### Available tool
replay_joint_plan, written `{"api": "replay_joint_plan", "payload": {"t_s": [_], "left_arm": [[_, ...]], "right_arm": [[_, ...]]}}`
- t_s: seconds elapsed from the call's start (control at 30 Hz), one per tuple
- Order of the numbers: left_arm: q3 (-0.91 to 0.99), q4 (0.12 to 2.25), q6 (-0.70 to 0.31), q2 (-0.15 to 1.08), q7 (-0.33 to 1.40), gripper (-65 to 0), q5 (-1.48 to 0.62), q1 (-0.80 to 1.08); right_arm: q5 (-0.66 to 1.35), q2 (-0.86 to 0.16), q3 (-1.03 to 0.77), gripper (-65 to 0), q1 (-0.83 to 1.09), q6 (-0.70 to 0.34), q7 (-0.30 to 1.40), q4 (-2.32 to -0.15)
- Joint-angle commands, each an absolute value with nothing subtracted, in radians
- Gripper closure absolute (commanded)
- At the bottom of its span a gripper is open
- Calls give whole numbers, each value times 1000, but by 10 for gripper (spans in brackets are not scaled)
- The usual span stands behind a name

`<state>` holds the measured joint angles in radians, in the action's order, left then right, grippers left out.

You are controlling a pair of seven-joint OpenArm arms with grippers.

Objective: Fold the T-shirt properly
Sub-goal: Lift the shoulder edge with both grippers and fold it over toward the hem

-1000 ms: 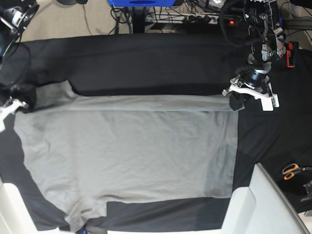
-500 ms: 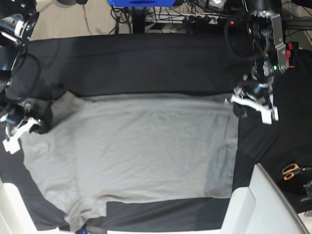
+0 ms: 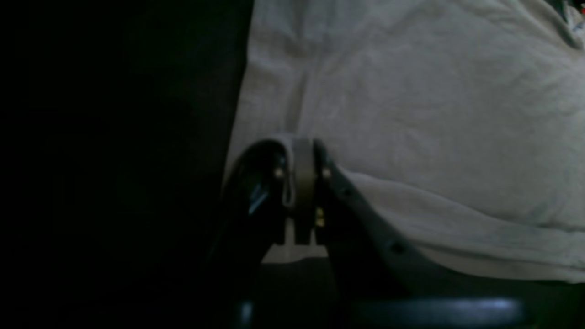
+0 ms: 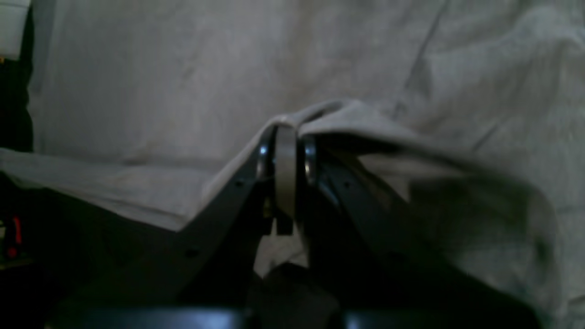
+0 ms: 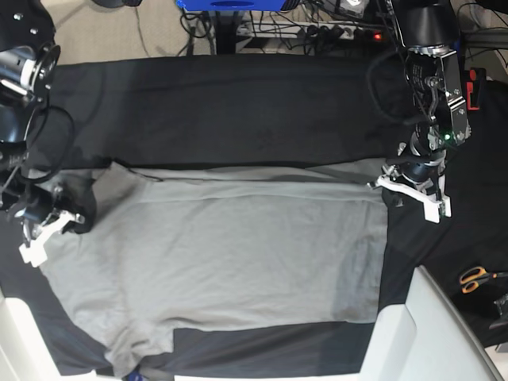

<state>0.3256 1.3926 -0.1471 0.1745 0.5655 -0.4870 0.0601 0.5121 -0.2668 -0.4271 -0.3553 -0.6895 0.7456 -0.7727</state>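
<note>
The table (image 5: 238,103), draped in black cloth, carries the grey T-shirt (image 5: 222,254), which lies spread across its middle with its far edge lifted at both ends. The left hand (image 5: 394,184) is clamped on the shirt's edge at the base view's right, a fold of fabric pinched between its fingers (image 3: 269,183). The right hand (image 5: 55,216) is likewise closed on bunched fabric at that view's left. Orange-handled scissors (image 5: 475,278) lie near the right border.
</note>
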Motion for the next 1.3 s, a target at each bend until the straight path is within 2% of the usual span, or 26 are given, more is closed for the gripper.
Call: {"api": "replay_joint_plan", "payload": {"t_s": [0.0, 0.17, 0.97, 1.17, 1.27], "left_arm": [[311, 1399, -151, 186, 545, 0, -493, 33], [199, 1331, -151, 229, 535, 0, -481, -12], [185, 1233, -151, 232, 535, 0, -479, -159], [93, 1233, -150, 263, 532, 0, -479, -176], [110, 1196, -150, 263, 530, 0, -484, -189]], "right_arm": [[524, -286, -427, -3, -392, -698, 717, -769], [470, -288, -426, -3, -437, -698, 680, -730], [433, -282, -426, -3, -530, -698, 648, -727], [433, -280, -426, -8, -535, -698, 647, -727], [433, -280, -430, -20, -533, -698, 647, -727]]}}
